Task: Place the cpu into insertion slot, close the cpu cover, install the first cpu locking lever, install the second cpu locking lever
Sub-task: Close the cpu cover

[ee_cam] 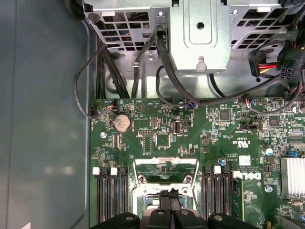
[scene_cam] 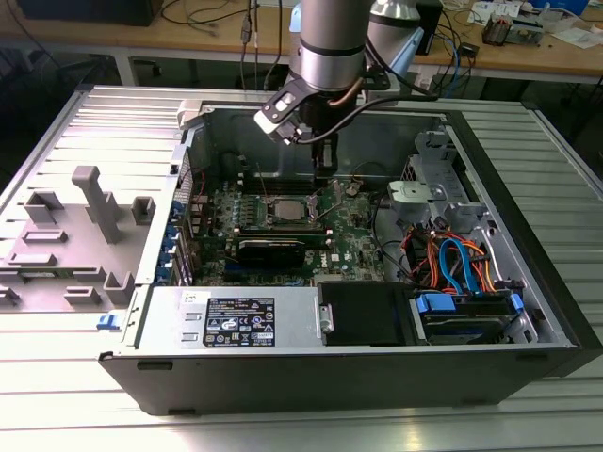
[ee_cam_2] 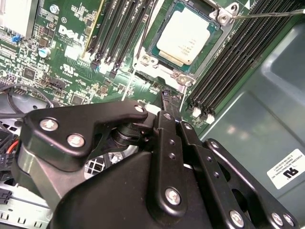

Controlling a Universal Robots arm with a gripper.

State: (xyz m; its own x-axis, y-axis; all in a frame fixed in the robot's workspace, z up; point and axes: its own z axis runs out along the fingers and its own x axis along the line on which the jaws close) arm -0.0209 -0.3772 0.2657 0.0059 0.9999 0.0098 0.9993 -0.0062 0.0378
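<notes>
The cpu [ee_cam_2: 186, 36] lies flat in the insertion slot [ee_cam_2: 159, 67] on the green board, its dull silver top showing. In the exterior view it is a small grey square [scene_cam: 283, 209]. A silver frame, the cpu cover [ee_cam: 166, 168], stands open beside the socket. A thin wire locking lever [ee_cam_2: 267, 14] runs out from one socket corner. My gripper [ee_cam_2: 167, 98] hangs just above the socket's edge, fingers shut together with nothing seen between them. It also appears in the first wrist view [ee_cam: 170, 194] and the exterior view [scene_cam: 325, 174].
Long black memory slots [ee_cam_2: 224, 71] flank the socket on both sides. A metal drive cage [ee_cam: 195, 33] with black cables [ee_cam: 162, 71] stands beyond the board. The case wall [ee_cam_2: 257, 119] is close by. A power supply [scene_cam: 236, 320] fills the case front.
</notes>
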